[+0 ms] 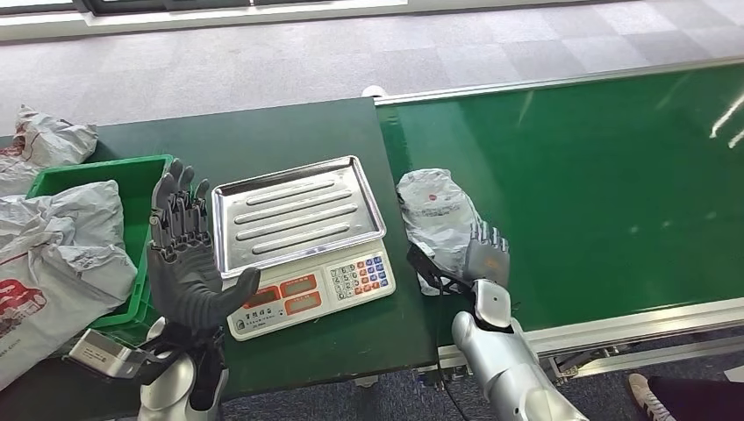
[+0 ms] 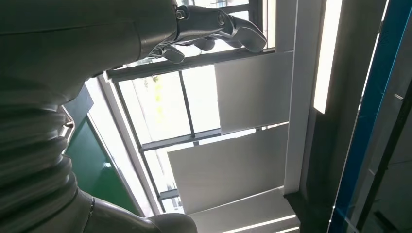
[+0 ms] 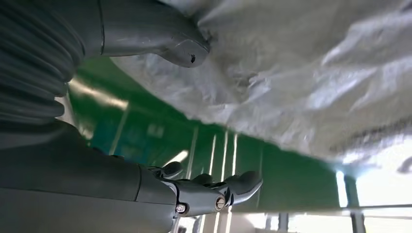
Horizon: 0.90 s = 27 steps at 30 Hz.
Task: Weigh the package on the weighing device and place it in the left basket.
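A grey plastic package point(image 1: 436, 215) lies on the green conveyor belt point(image 1: 597, 193) at its left end, beside the scale. My right hand point(image 1: 478, 259) reaches around the package's near end. In the right wrist view the thumb point(image 3: 160, 39) touches the package point(image 3: 301, 73), while the fingers point(image 3: 214, 191) stay apart from it with belt showing between. The scale point(image 1: 311, 289) has a bare steel tray point(image 1: 298, 215). My left hand point(image 1: 182, 254) is raised left of the scale, its fingers point(image 2: 214, 24) spread and holding nothing.
A green basket point(image 1: 132, 175) stands left of the scale and holds a large grey bag point(image 1: 61, 246). Another bag point(image 1: 48, 136) lies behind it. A person's shoe point(image 1: 647, 395) shows on the floor at the lower right.
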Each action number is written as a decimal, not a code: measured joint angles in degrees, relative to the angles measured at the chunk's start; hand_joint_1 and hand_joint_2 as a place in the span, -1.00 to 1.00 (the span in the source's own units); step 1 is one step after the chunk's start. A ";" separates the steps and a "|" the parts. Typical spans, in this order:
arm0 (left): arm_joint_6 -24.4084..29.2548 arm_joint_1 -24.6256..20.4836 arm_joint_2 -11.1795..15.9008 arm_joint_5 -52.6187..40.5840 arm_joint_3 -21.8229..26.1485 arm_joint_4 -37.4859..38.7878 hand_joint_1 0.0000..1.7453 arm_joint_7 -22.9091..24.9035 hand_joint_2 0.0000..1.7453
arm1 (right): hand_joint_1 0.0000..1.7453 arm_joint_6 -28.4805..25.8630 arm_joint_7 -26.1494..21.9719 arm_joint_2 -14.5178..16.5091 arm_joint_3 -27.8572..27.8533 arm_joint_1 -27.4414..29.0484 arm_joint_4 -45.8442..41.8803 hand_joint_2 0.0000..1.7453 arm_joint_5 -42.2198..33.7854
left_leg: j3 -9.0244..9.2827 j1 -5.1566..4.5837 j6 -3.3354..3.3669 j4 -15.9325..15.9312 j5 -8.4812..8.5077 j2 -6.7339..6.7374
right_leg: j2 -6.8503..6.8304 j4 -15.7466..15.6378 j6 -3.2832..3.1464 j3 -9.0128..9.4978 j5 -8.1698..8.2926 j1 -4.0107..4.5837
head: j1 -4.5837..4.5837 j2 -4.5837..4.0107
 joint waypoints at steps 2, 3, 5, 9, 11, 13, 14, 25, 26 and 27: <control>-0.90 -0.56 -0.01 0.13 -0.32 0.52 -1.00 -0.56 1.00 | -1.00 7.30 -7.84 -0.01 -2.22 -1.28 2.36 1.00 -5.31 | 0.01 0.00 0.00 0.00 0.00 0.05 | 0.03 0.00 0.01 0.00 0.02 0.00 | 0.00 0.00; -1.36 -1.00 -0.03 0.16 -0.43 0.84 -1.00 -0.79 1.00 | -1.00 10.54 -10.68 -0.01 -3.35 -1.88 3.38 1.00 -7.13 | 0.02 0.00 0.01 0.01 0.01 0.05 | 0.03 0.00 0.01 0.00 0.03 0.00 | 0.00 0.00; -2.11 -1.91 -0.09 0.16 -0.65 1.54 -1.00 -1.01 1.00 | -1.00 14.48 -12.56 0.00 -4.86 -2.91 5.11 1.00 -8.47 | 0.03 0.00 0.01 0.01 0.02 0.02 | 0.02 0.00 0.01 0.01 0.04 0.00 | 0.00 0.00; -2.62 -3.06 -0.16 0.17 -1.27 2.54 -1.00 -1.07 1.00 | -1.00 16.23 -11.56 0.05 -5.80 -4.45 7.43 1.00 -8.33 | 0.05 0.00 0.00 0.01 0.03 0.06 | 0.04 0.00 -0.01 0.02 0.06 0.01 | 0.00 0.00; -2.67 -3.31 -0.20 0.17 -1.33 2.74 -1.00 -1.07 1.00 | -1.00 16.24 -11.24 0.10 -5.95 -4.89 8.12 1.00 -8.32 | 0.05 0.00 0.00 0.00 0.03 0.05 | 0.04 0.00 -0.01 0.02 0.06 0.01 | 0.00 0.00; -2.81 -3.48 -0.22 0.14 -1.33 2.84 -1.00 -1.07 1.00 | -1.00 16.37 -11.18 0.11 -6.07 -5.19 8.57 1.00 -8.57 | 0.04 0.00 0.00 0.00 0.03 0.05 | 0.04 0.00 -0.01 0.02 0.05 0.01 | 0.00 0.00; -3.00 -3.57 -0.24 0.07 -1.33 2.87 -1.00 -1.07 1.00 | -0.50 16.87 -11.20 0.11 -6.13 -5.32 8.78 1.00 -8.71 | 0.04 0.00 0.00 0.00 0.03 0.05 | 0.04 0.00 -0.01 0.02 0.05 0.01 | 0.00 0.00; -4.55 -5.02 -0.49 -1.13 -1.27 4.09 -1.00 -1.42 1.00 | 1.00 24.64 -10.70 0.58 -6.19 -7.64 10.17 1.00 -7.32 | 0.15 0.03 0.00 0.00 0.03 0.07 | 0.06 0.00 -0.01 0.12 0.05 0.03 | 0.00 0.00; -4.55 -5.02 -0.49 -1.15 -1.27 4.09 -1.00 -1.42 1.00 | 1.00 24.62 -10.65 0.65 -6.19 -7.76 10.21 1.00 -7.32 | 0.15 0.04 0.00 0.00 0.03 0.07 | 0.07 0.01 -0.01 0.11 0.05 0.03 | 0.00 0.00; -4.55 -5.01 -0.49 -1.17 -1.27 4.09 -1.00 -1.42 1.00 | 1.00 24.62 -10.64 0.69 -6.19 -7.86 10.24 1.00 -7.32 | 0.15 0.04 0.00 0.00 0.03 0.07 | 0.07 0.01 -0.01 0.11 0.05 0.04 | 0.00 0.00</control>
